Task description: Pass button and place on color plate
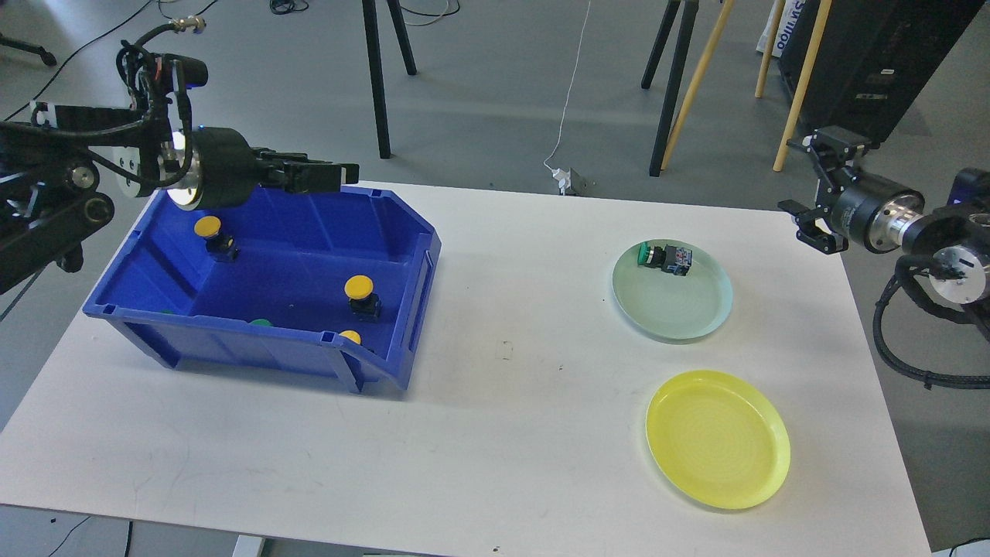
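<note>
The blue bin point(309, 232) sits on the left of the worktop point(503, 387) and holds the stock: yellow buttons point(360, 288) and green ones partly hidden by its front wall. The left gripper point(325, 176) hovers over the bin's rear rim, jaws together and empty, positioned for a pick. One green button point(663, 257) lies on the green plate point(673, 302), matching its colour; the yellow plate point(718, 438) carries nothing. The right gripper point(812, 193) is withdrawing beyond the worktop's right edge, jaws apart
</note>
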Robot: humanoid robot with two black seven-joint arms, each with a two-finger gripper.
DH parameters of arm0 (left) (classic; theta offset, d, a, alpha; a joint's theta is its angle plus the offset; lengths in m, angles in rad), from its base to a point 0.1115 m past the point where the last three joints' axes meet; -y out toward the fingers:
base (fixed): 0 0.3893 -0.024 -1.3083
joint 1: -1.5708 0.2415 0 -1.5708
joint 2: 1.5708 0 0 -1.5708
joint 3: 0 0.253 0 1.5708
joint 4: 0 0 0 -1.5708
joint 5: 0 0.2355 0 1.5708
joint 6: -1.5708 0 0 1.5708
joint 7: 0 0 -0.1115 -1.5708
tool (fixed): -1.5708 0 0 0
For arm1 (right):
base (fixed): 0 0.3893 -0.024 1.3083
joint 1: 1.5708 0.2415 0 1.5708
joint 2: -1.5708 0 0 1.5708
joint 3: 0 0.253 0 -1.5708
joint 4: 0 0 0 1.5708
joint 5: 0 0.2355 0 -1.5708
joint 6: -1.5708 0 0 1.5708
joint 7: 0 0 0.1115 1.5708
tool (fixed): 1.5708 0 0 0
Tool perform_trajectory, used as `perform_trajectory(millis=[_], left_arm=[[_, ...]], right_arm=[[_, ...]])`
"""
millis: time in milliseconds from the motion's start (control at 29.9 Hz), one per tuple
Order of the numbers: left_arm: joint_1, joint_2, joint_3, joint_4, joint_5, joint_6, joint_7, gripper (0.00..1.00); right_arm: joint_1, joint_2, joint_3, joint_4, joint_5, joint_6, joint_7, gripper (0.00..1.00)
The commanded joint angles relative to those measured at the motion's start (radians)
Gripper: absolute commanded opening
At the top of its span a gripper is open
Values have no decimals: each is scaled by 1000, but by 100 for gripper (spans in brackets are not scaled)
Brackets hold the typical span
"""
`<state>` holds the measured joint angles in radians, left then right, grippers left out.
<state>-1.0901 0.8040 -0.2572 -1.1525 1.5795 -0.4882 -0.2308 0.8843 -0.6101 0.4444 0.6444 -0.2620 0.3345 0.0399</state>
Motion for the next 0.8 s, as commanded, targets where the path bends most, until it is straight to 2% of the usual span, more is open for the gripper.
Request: perform_trajectory(millis=[0, 134, 234, 368, 769], left_arm=[[12, -12, 32, 22, 92, 0, 21, 94], [12, -138, 121, 115, 137, 0, 42, 94], [19, -244, 128, 255, 168, 0, 39, 94], [48, -322, 128, 390, 169, 0, 28, 94], [75, -399, 130, 412, 174, 0, 30, 94]], right_arm=[[-1, -43, -3, 26, 0, 0, 0, 92], [-8, -72, -12, 29, -2, 3, 2, 92], [-16, -91, -19, 28, -14, 5, 2, 92], [-34, -117, -99, 12, -11, 5, 0, 92], [-133, -180, -118, 12, -10, 3, 6, 92]])
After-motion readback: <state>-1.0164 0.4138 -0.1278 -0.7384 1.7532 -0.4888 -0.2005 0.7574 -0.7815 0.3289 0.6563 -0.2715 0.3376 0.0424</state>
